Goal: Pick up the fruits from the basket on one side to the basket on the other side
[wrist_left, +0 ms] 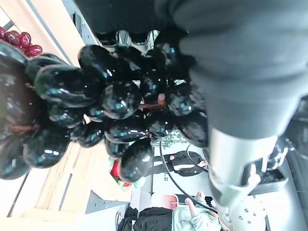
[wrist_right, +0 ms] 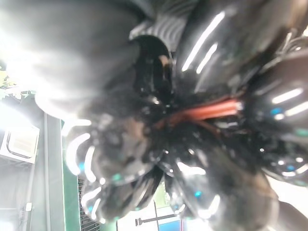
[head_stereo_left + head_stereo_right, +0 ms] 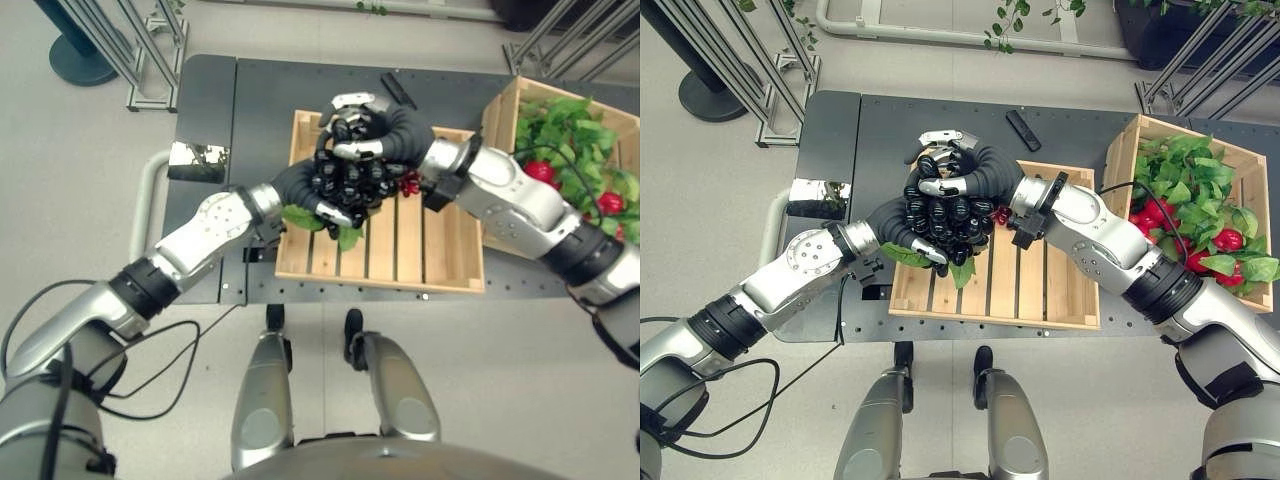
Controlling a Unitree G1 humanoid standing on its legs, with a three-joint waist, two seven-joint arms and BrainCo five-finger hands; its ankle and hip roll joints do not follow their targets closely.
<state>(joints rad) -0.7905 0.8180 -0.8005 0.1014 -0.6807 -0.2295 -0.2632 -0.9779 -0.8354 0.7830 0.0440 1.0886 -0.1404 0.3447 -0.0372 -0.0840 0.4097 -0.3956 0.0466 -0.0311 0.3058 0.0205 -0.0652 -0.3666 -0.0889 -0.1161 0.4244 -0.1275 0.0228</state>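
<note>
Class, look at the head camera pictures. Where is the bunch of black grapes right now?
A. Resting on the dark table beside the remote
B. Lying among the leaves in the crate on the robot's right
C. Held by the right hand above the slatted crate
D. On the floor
C: the bunch of black grapes is held by the right hand, with the left hand still open against it, above the slatted crate.

It looked like a lab or test room, not a home. A dark metal table (image 3: pixel 940 120) with rows of small holes stood on a plain grey floor (image 3: pixel 700 200). Silver metal frames (image 3: pixel 750 60) stood beside it. Two wooden crates (image 3: pixel 1040 290) sat on the table, and a black remote (image 3: pixel 1023 130) lay near them.
</note>
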